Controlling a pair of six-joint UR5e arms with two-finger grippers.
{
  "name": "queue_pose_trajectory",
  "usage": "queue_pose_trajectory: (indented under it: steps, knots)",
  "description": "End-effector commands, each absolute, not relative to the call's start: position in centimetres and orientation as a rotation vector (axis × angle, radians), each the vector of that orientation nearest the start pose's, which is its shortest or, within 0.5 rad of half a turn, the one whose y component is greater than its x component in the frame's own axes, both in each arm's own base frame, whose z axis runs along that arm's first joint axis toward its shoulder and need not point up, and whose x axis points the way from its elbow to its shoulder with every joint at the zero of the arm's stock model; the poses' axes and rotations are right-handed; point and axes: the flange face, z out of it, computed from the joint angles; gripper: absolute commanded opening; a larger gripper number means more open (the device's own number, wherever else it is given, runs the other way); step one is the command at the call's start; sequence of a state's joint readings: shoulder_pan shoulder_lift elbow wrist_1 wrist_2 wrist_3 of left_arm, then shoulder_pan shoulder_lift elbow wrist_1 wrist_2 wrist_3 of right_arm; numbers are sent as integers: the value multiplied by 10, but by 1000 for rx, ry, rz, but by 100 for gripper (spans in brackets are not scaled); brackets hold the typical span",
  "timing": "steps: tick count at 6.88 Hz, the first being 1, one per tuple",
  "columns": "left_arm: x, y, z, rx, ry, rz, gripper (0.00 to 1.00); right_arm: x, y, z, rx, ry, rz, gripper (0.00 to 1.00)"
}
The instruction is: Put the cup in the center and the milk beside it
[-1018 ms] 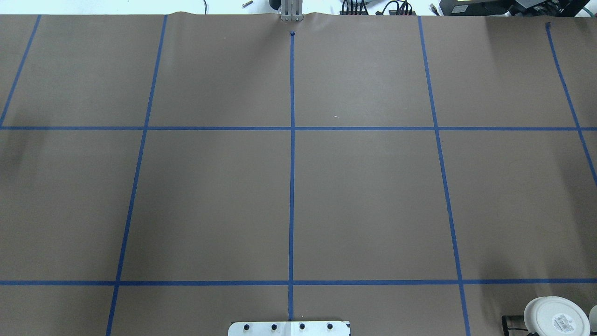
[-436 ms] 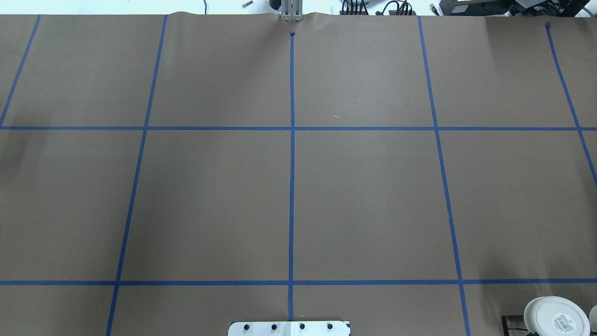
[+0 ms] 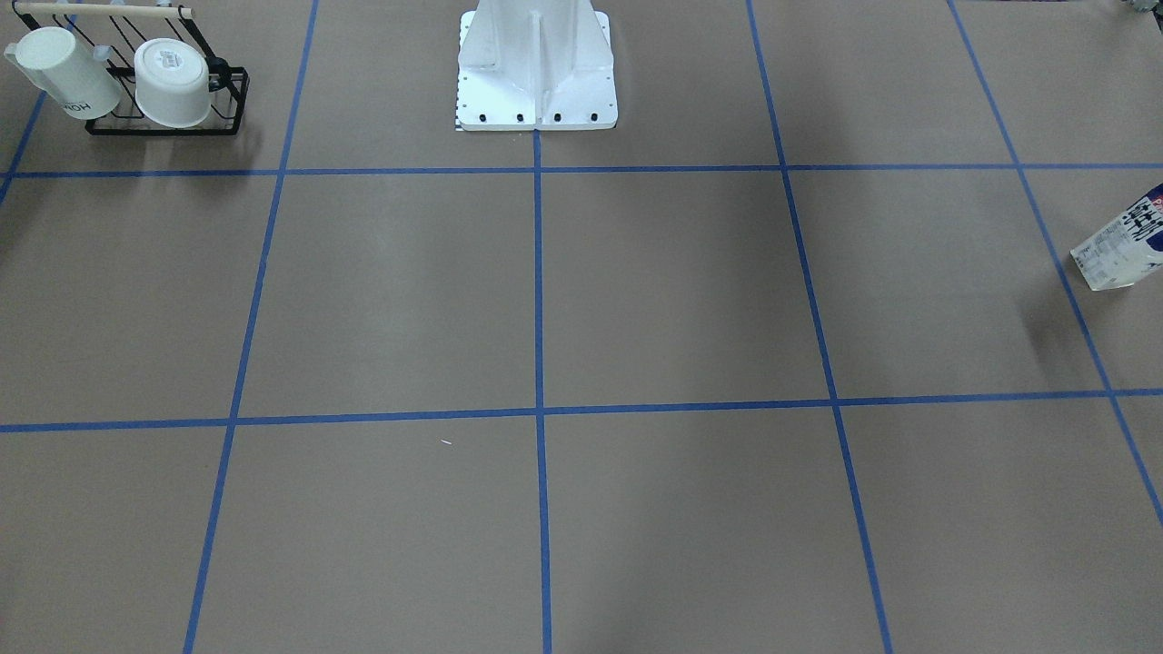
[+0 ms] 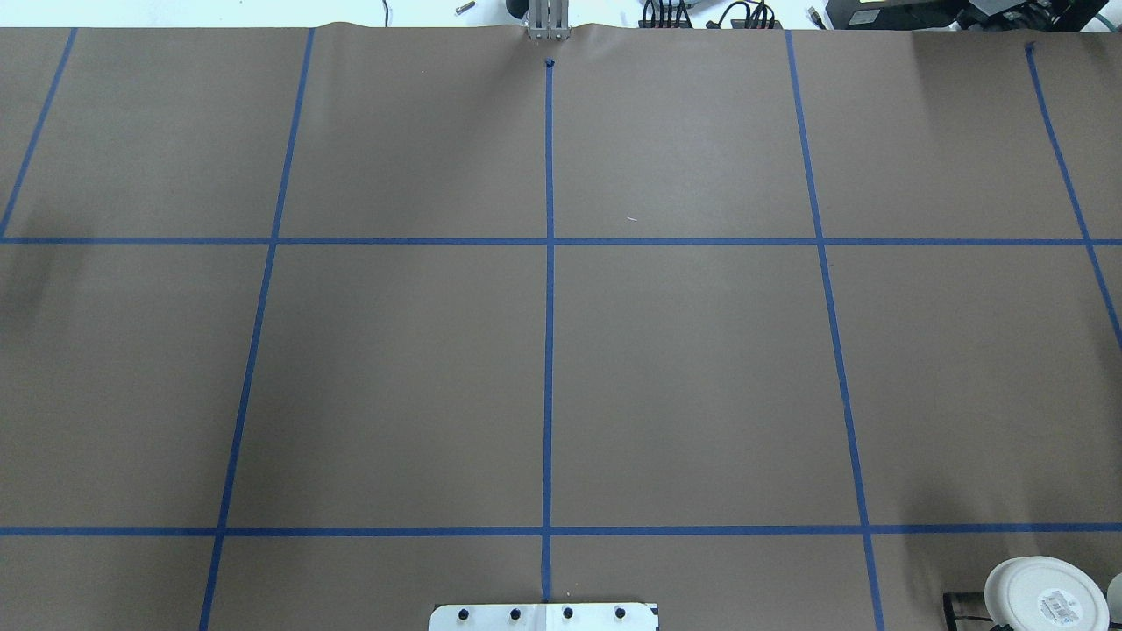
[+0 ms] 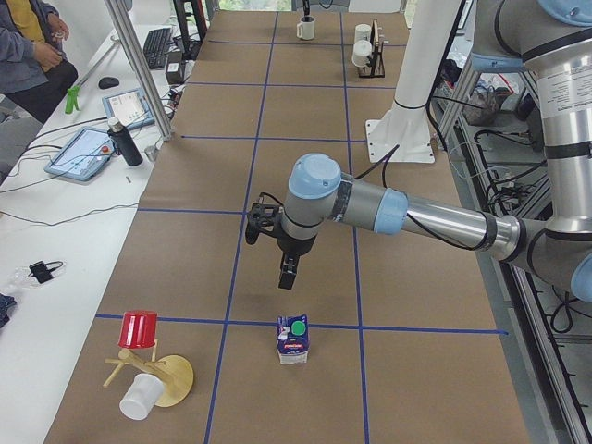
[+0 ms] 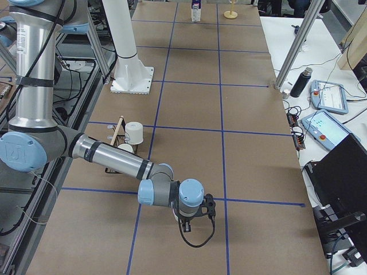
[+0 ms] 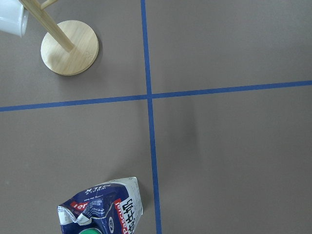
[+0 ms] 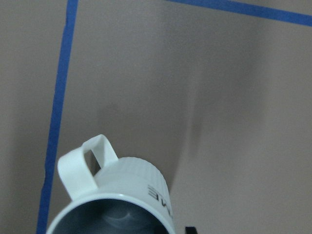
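Note:
The cup (image 8: 124, 187), a white mug with a dark grey inside and a loop handle, stands upright just below my right wrist camera. It also shows small at the table's far end in the exterior left view (image 5: 305, 30). The milk (image 5: 293, 338), a blue and white carton with a green cap, stands upright beside a tape line; it also shows in the front view (image 3: 1122, 245) and the left wrist view (image 7: 102, 209). My left gripper (image 5: 288, 277) hangs above the table just beyond the milk. My right gripper (image 6: 185, 224) hangs low over the table. The left one is open; I cannot tell whether the right one is open or shut.
A wooden mug tree (image 5: 153, 370) with a red cup and a white cup stands left of the milk. A black wire rack (image 3: 164, 123) holds two other white mugs near the robot base (image 3: 536, 91). A side bench with tablets and a bottle (image 5: 120, 139) runs along the table.

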State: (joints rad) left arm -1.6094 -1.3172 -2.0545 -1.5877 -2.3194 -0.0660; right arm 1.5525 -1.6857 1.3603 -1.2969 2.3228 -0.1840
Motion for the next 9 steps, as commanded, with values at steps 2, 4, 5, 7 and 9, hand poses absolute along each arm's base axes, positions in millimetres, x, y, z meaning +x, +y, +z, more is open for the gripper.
queue_pose_trajectory:
  steps: [2, 4, 5, 7, 9]
  knots:
    - [-81, -386, 532, 221, 749, -9, 98, 56, -477, 681, 77, -755, -102, 0]
    - [-80, -387, 534, 216, 749, -10, 98, -8, -496, 518, 49, -777, -40, 0]
    - [-80, -387, 534, 216, 749, -10, 98, -57, -491, 461, 43, -800, -24, 0]
    - [-80, -387, 534, 216, 751, -10, 98, -204, -471, 328, -28, -896, 46, 0]
    - [-80, -388, 531, 222, 751, -7, 98, -361, -484, 222, -79, -903, 159, 0]
